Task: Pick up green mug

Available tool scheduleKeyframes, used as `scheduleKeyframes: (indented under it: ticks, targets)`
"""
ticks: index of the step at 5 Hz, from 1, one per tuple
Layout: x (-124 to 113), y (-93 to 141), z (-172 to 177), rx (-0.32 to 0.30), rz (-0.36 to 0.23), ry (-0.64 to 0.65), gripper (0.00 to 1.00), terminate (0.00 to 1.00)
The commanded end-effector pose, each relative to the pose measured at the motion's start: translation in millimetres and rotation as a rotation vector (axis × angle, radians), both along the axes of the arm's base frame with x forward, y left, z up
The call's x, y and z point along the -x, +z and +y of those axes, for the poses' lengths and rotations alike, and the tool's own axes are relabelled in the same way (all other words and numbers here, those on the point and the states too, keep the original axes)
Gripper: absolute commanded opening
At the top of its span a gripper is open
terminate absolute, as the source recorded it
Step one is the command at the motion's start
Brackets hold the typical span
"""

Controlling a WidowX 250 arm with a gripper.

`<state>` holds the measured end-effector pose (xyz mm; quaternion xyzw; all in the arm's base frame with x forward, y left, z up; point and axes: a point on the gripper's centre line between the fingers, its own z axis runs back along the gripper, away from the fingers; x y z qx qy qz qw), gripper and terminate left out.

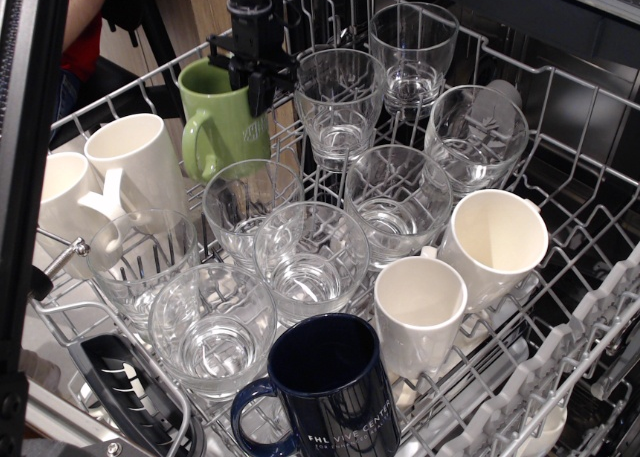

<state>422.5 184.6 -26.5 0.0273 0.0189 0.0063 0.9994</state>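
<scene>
The green mug [222, 122] hangs in the back left of the dishwasher rack [560, 177], its handle facing front-left. My black gripper [250, 77] comes down from the top edge and is shut on the mug's right rim. The mug is lifted slightly, still among the rack wires and behind a glass [250, 207]. The upper arm is out of view.
Several clear glasses fill the rack's middle and back, one [338, 102] right beside the mug. White mugs stand at left [135, 167] and right [495, 242]. A dark navy mug [325, 382] sits in front. A person [85, 22] stands at top left.
</scene>
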Motion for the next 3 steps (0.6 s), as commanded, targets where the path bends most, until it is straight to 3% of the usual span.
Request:
scheduleKeyframes:
  ticks: [1, 2, 3]
  targets:
    - [12, 109, 10, 0.002, -0.110, -0.042, 0.00, 0.00]
    - [15, 134, 3, 0.052, -0.089, -0.027, 0.00, 0.00]
    - [21, 138, -5, 0.071, -0.086, -0.055, 0.00, 1.00]
